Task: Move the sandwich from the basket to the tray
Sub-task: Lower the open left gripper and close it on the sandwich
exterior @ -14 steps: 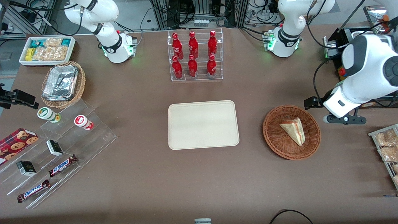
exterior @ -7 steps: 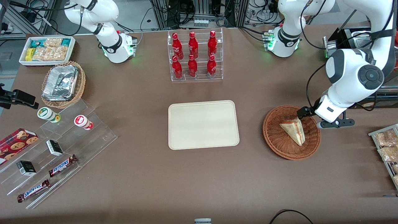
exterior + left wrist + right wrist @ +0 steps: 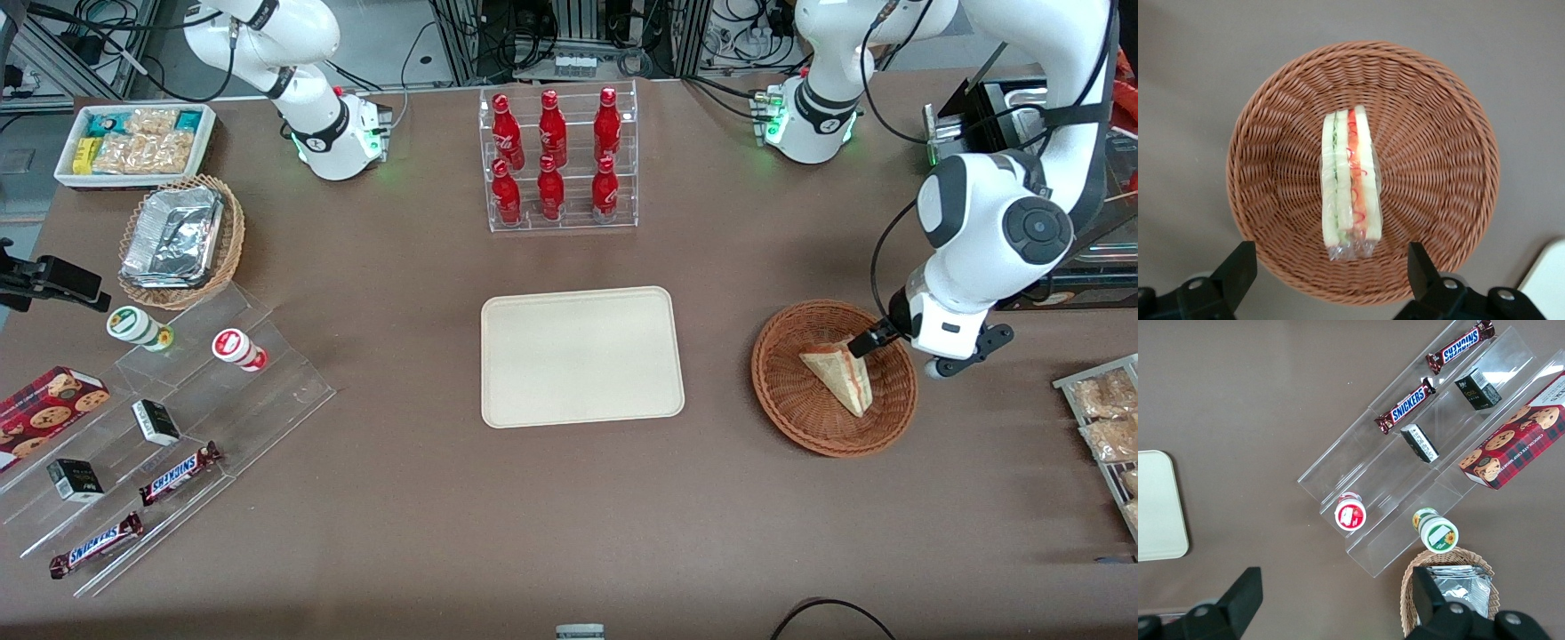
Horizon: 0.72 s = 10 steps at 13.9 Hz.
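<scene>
The sandwich (image 3: 839,373), a plastic-wrapped wedge of white bread with red and green filling, lies in the reddish-brown wicker basket (image 3: 791,391) toward the working arm's end of the table. It also shows in the left wrist view (image 3: 1350,183), in the basket (image 3: 1271,133). My left gripper (image 3: 876,342) hangs above the basket's rim, a little farther from the front camera than the sandwich. Its fingers (image 3: 1238,273) are open wide and empty. The cream-beige tray (image 3: 582,356) lies bare at the table's middle.
A clear rack of red bottles (image 3: 558,160) stands farther from the front camera than the tray. A metal rack of snack packets (image 3: 1102,427) lies beside the basket at the working arm's table edge. Clear steps with snacks (image 3: 160,427) lie toward the parked arm's end.
My left arm has come down; the gripper now hangs over the basket's rim beside the sandwich.
</scene>
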Each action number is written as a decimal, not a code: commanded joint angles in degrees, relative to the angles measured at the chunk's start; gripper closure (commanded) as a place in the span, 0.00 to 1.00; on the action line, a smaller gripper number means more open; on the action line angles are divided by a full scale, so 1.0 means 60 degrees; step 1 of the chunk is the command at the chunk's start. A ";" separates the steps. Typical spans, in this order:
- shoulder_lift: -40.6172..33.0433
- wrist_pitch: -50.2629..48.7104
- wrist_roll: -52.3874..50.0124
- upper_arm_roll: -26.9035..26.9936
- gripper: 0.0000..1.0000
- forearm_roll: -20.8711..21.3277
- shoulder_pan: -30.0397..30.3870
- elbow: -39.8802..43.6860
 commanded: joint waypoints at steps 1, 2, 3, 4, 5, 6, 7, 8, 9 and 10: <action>0.0360 0.0445 -0.0991 -0.0012 0.00 0.0006 -0.0055 0.0003; 0.0463 0.0503 -0.1006 -0.0012 0.00 0.0006 -0.0055 0.0062; 0.0580 0.0678 -0.1006 -0.0012 0.00 -0.0009 -0.0055 0.0077; 0.0726 0.0839 -0.0992 -0.0026 0.00 -0.0009 -0.0055 0.0091; 0.0887 0.0913 -0.1006 -0.0027 0.00 -0.0009 -0.0055 0.0164; 0.1033 0.0928 -0.1006 -0.0027 0.00 -0.0024 -0.0069 0.0237; 0.1078 0.0929 -0.1006 -0.0041 0.00 -0.0038 -0.0055 0.0282; 0.1122 0.0929 -0.1006 -0.0041 0.00 -0.0038 -0.0055 0.0282; 0.1253 0.0929 -0.1006 -0.0041 0.00 -0.0053 -0.0055 0.0282; 0.1371 0.0929 -0.1006 -0.0041 0.00 -0.0227 -0.0055 0.0296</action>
